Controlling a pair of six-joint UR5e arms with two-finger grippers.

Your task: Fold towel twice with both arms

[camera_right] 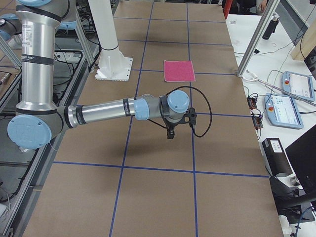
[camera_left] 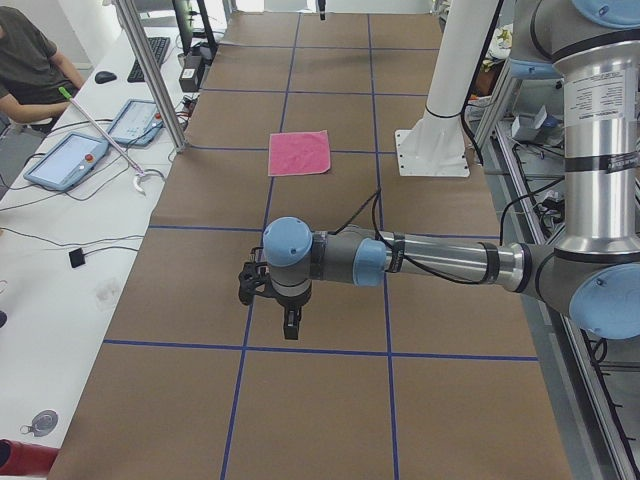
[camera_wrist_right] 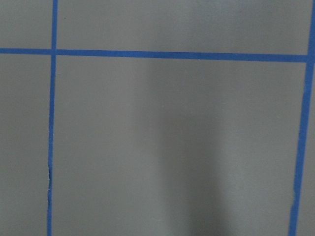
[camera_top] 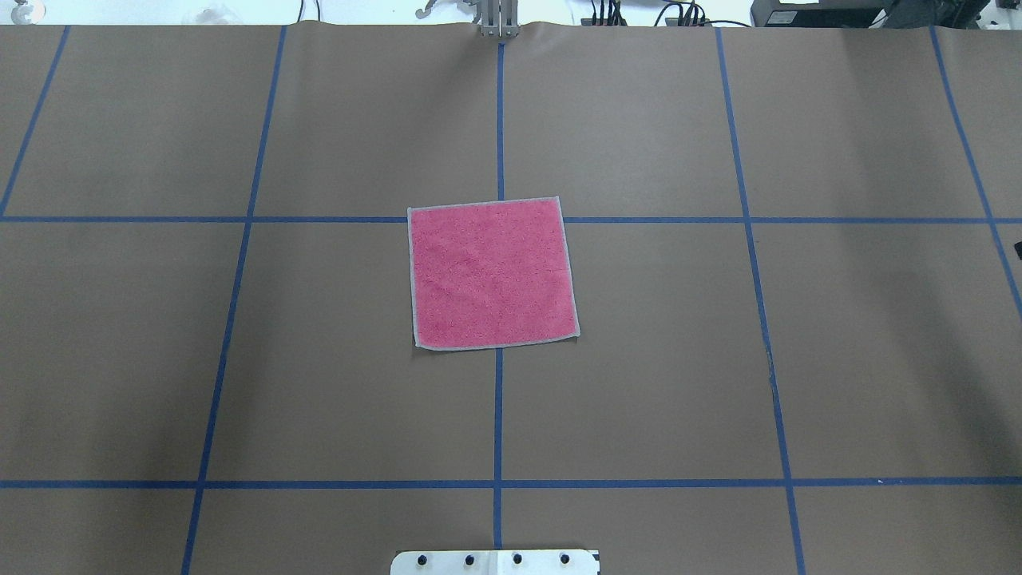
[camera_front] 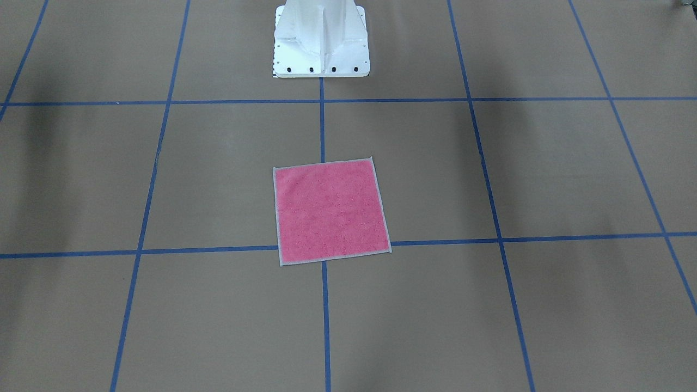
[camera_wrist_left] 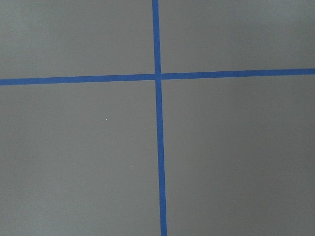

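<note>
The big brown worktop [camera_top: 160, 359] has blue tape lines [camera_wrist_left: 158, 147] that make squares on it. The left arm [camera_left: 430, 262] reaches out over one end of it. The right arm [camera_right: 103, 112] reaches out over the other end. A white stand [camera_front: 321, 43] sits in the middle, on the robot's side.

The towel [camera_top: 493, 274] lies flat and open, pink side up. It is between the two pincers and well apart from each one. There is no fold in it, so I think the job is at its very start and the first fold is not yet begun.

The left pincer [camera_left: 290, 328] points down above bare worktop, and nothing hangs from it. The right pincer [camera_right: 170, 133] does the same. Each one shows only from far off at the side, so I cannot tell if its fingers are wide or narrow. The wrist cameras see only worktop and tape.

Next, I think both pincers need to come in toward the towel and go down to two corners of one edge. Then they pinch the corners and lift that edge over to the other edge together.
</note>
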